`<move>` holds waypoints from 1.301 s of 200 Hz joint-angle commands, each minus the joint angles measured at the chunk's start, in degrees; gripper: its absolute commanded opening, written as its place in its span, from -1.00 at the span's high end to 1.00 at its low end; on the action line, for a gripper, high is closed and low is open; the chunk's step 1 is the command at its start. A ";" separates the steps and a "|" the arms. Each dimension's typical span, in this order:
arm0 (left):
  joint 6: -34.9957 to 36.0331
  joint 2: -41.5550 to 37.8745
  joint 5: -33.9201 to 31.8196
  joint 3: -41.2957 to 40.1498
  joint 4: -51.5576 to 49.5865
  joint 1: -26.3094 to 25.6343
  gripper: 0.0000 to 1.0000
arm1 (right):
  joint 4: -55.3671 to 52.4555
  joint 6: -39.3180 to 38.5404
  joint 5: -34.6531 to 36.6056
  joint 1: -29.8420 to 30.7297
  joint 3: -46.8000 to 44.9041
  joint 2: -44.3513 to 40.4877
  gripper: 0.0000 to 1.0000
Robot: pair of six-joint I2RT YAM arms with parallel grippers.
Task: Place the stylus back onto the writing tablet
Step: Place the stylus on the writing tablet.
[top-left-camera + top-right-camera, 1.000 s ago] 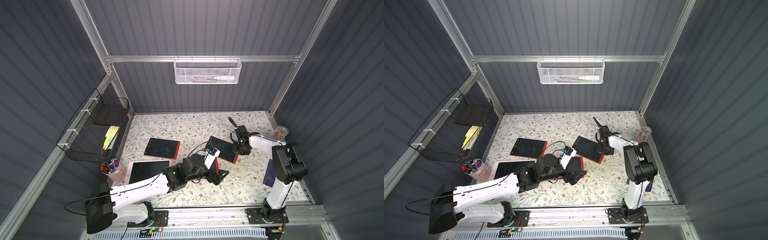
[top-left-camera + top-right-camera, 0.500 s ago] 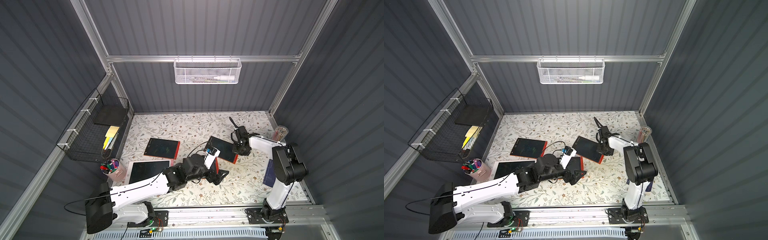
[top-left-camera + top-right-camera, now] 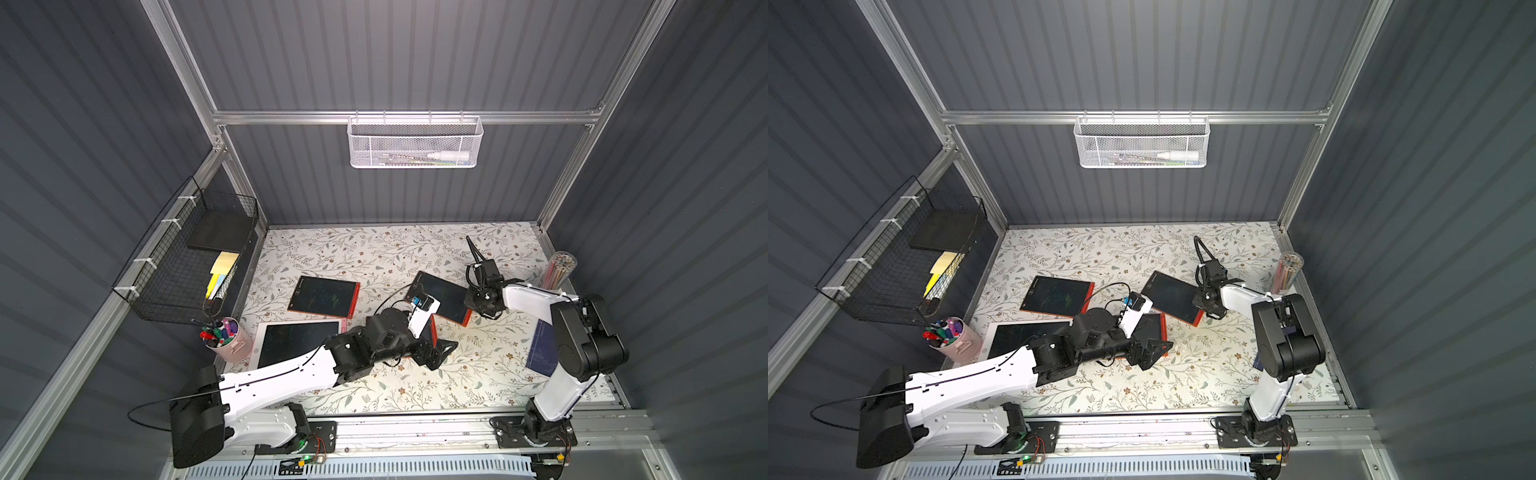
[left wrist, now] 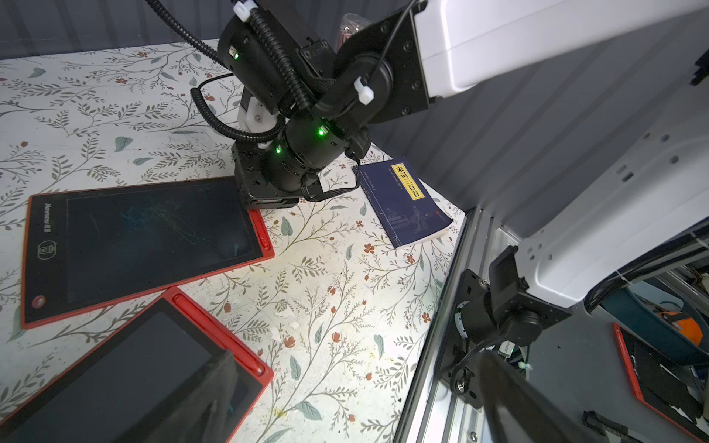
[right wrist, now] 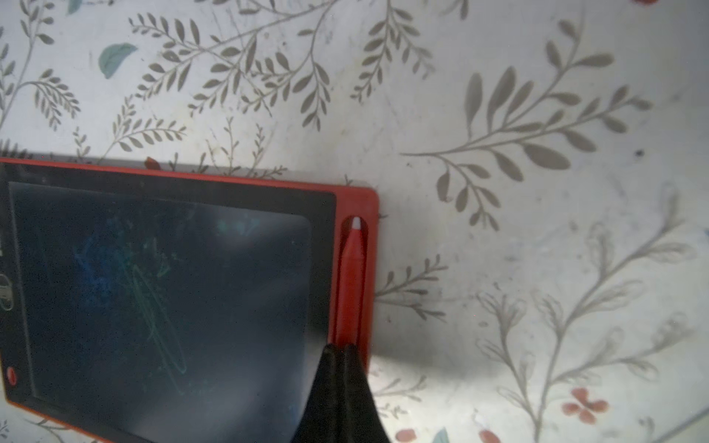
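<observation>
Right wrist: one stylus (image 5: 351, 284), seemingly; one tablet (image 5: 165, 284).

Open tabletop (image 3: 374, 249) is left behind the tablets (image 3: 324, 297). The right edge is crowded by a book (image 3: 542, 349) and a pencil jar (image 3: 559, 270).

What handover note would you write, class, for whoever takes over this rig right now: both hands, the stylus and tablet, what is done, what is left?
Left hand: open, empty, by the nearer red tablet.
Right hand: shut, tips at the rear end of the red stylus.
Stylus lies in the edge slot of the red writing tablet.
Done: stylus appears seated.
Left: lift the right hand clear and check the fit.
</observation>
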 commanded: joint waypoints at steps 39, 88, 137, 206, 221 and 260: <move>-0.03 -0.98 -0.04 0.03 0.42 0.31 -0.99 | -3.62 -0.55 -0.88 0.47 0.32 -2.98 1.00; -0.07 -1.25 -0.14 0.10 0.31 0.31 -0.98 | -5.75 -2.64 -0.87 -0.06 2.17 -4.20 1.00; 0.15 -1.05 -0.13 0.14 0.09 0.31 -0.99 | -4.32 -2.86 -1.82 -0.06 2.76 -0.08 1.00; 0.01 -1.24 -0.26 -0.23 0.00 0.31 -0.98 | -5.07 -3.12 -0.85 -0.06 3.00 2.87 1.00; 0.03 -1.25 -0.22 -0.21 0.08 0.31 -0.99 | -4.77 -3.12 -1.12 -0.06 2.96 2.71 1.00; -0.08 -1.16 -0.22 -0.25 0.44 0.30 -0.99 | -5.74 -2.66 -1.41 -0.06 3.07 3.61 1.00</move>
